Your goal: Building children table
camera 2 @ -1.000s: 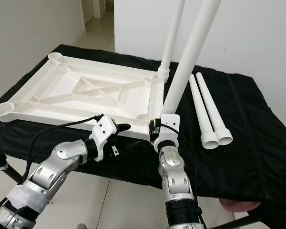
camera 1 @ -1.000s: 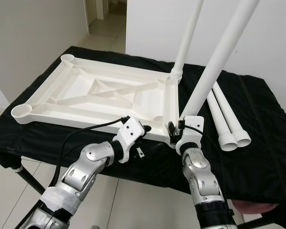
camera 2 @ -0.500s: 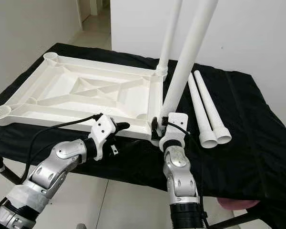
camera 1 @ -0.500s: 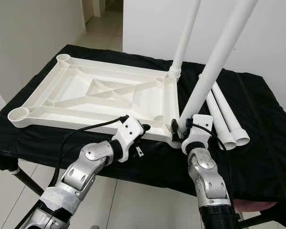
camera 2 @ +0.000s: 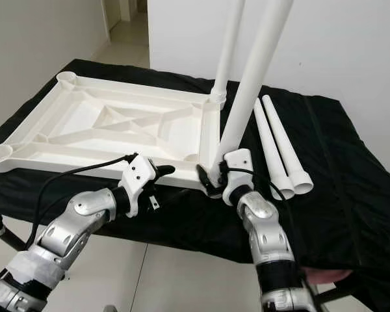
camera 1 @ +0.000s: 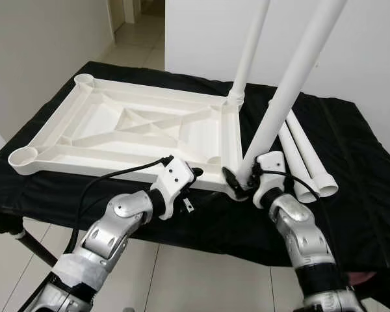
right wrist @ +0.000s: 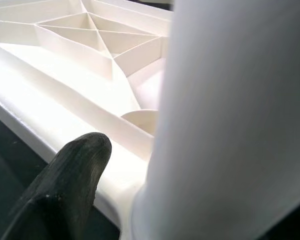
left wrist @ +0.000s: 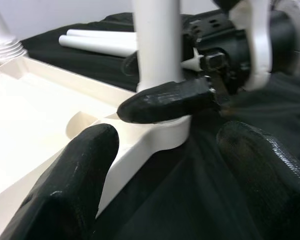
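On the black-draped work table (camera 1: 351, 214) lies the white tabletop (camera 1: 127, 130), underside up, ribs and corner sockets exposed. Near-right corner socket: one white leg (camera 1: 283, 104) stands in it, tilted toward the right. The right gripper (camera 1: 237, 184) stands open around this leg at its base, one black finger (left wrist: 165, 102) across the front of the tube. Far-right corner socket: a second leg (camera 1: 250, 49) stands upright. Two loose legs (camera 1: 305, 159) lie side by side on the cloth, just right of the tabletop. The left gripper (camera 1: 194, 174), fingers (left wrist: 65, 185) spread apart, sits at the near edge of the tabletop, beside the near-right corner, holding nothing
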Available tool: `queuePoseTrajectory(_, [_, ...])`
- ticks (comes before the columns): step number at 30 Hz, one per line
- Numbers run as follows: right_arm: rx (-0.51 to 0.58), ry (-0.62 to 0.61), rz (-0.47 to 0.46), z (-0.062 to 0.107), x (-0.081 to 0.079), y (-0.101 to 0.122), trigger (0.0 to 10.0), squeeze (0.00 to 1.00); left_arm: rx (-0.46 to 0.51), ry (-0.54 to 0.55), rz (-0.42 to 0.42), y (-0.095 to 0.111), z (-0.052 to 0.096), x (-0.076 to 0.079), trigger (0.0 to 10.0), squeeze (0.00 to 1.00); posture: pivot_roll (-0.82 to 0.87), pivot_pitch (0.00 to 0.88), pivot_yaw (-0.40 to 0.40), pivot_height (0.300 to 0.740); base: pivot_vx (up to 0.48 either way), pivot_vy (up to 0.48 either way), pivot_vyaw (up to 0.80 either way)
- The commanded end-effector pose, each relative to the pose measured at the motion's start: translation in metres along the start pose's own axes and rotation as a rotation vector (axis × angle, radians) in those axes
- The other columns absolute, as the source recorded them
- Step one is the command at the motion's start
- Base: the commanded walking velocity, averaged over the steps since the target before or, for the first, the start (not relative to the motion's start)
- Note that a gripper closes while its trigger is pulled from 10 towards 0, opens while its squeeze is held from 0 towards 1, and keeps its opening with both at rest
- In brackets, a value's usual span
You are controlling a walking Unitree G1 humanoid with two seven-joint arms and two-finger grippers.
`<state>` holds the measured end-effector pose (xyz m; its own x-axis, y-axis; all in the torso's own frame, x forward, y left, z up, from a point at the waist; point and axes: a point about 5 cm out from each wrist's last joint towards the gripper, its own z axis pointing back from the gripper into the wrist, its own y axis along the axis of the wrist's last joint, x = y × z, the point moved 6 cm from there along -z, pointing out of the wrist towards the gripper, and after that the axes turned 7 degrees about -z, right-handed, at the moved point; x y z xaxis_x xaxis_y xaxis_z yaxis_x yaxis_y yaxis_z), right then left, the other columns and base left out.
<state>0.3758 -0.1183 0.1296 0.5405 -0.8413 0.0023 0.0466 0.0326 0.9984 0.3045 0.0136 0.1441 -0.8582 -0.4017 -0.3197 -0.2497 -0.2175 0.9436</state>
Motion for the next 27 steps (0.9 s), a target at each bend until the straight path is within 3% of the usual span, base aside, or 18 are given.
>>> queuePoseTrajectory(1, [-0.022, 0.072, -0.004, -0.004, -0.008, -0.007, 10.0, 0.00, 0.006, -0.069, -0.009, 0.003, -0.001, 0.010, 10.0, 0.00, -0.05, 0.000, -0.051, 0.740, 0.000, 0.000, 0.00])
queuePoseTrajectory(5, [-0.059, 0.123, 0.000, -0.009, -0.008, -0.016, 10.0, 0.00, 0.006, -0.071, -0.012, 0.003, -0.002, 0.010, 10.0, 0.00, -0.04, 0.000, -0.054, 0.740, 0.000, 0.000, 0.00])
queuePoseTrajectory(6, [-0.070, 0.133, 0.012, -0.010, -0.008, -0.019, 8.2, 0.00, 0.007, -0.071, -0.015, 0.004, -0.002, 0.010, 10.0, 0.00, -0.04, 0.000, -0.055, 0.740, 0.000, 0.000, 0.00])
queuePoseTrajectory(7, [-0.087, 0.139, 0.009, -0.011, -0.007, -0.024, 3.2, 0.00, 0.009, -0.069, -0.011, 0.004, -0.001, 0.010, 10.0, 0.00, -0.03, 0.000, -0.060, 0.740, 0.000, 0.000, 0.00])
queuePoseTrajectory(8, [-0.087, 0.139, 0.009, -0.011, -0.007, -0.024, 3.2, 0.00, 0.009, -0.069, -0.011, 0.004, -0.001, 0.010, 10.0, 0.00, -0.03, 0.000, -0.060, 0.740, 0.000, 0.000, 0.00])
queuePoseTrajectory(9, [-0.102, 0.155, -0.004, -0.012, -0.008, -0.030, 0.0, 0.00, 0.010, -0.068, -0.010, 0.005, -0.001, 0.011, 10.0, 0.00, -0.02, 0.000, -0.065, 0.740, 0.000, 0.000, 0.00])
queuePoseTrajectory(18, [-0.105, 0.157, -0.030, -0.010, -0.012, -0.040, 0.0, 0.00, 0.007, -0.071, -0.011, 0.003, 0.000, 0.015, 10.0, 0.00, -0.01, 0.000, -0.074, 0.740, 0.000, 0.000, 0.00])
queuePoseTrajectory(19, [-0.100, 0.141, -0.037, -0.009, -0.013, -0.041, 10.0, 0.00, 0.008, -0.073, -0.011, 0.004, 0.001, 0.016, 10.0, 0.00, -0.01, 0.000, -0.076, 0.740, 0.000, 0.000, 0.00])
queuePoseTrajectory(27, [-0.074, 0.012, -0.078, -0.008, -0.007, -0.041, 10.0, 0.00, 0.007, -0.074, -0.004, 0.003, 0.001, 0.017, 10.0, 0.00, -0.03, 0.000, -0.071, 0.740, 0.000, 0.000, 0.00])
